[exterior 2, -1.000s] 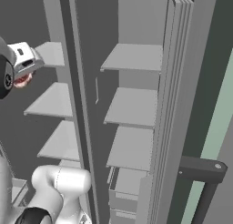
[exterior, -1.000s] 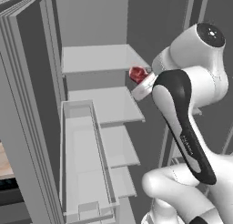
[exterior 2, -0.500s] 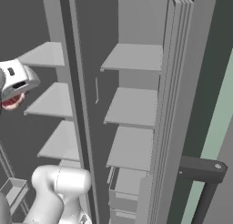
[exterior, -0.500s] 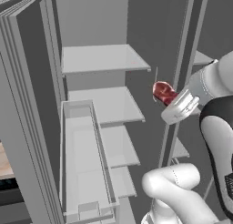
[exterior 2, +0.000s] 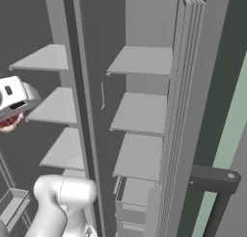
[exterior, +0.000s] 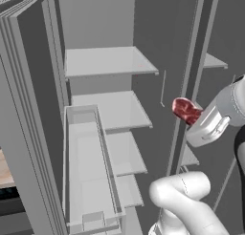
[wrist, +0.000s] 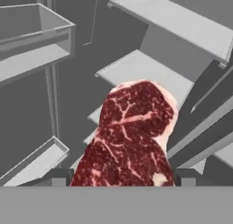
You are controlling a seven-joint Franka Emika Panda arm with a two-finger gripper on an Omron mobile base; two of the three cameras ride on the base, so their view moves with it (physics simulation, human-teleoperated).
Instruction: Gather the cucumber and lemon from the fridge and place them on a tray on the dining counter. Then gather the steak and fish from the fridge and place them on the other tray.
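Note:
A raw red marbled steak [wrist: 132, 132] stands between my dark fingertips [wrist: 186, 176] in the hand view, and my gripper [wrist: 124, 176] is shut on it. From the left base view the steak [exterior: 182, 106] pokes out of the white gripper [exterior: 190, 114] in front of the fridge's centre post, clear of the shelves. The right base view has the steak [exterior 2: 8, 123] under the gripper [exterior 2: 9, 119] at the left edge. The cucumber, lemon, fish, trays and dining counter are out of view.
The fridge stands open with bare grey shelves [exterior: 107, 62] on both sides of its centre post [exterior: 191, 86]. Door bins [exterior: 86, 167] hang on the open left door. The right door's edge [exterior 2: 193, 86] and a dark handle [exterior 2: 212, 180] stand at the right.
The arm has swung the steak rightward and a little down in the left base view, away from the fridge shelf and out in front of the centre post. The grip has not changed.

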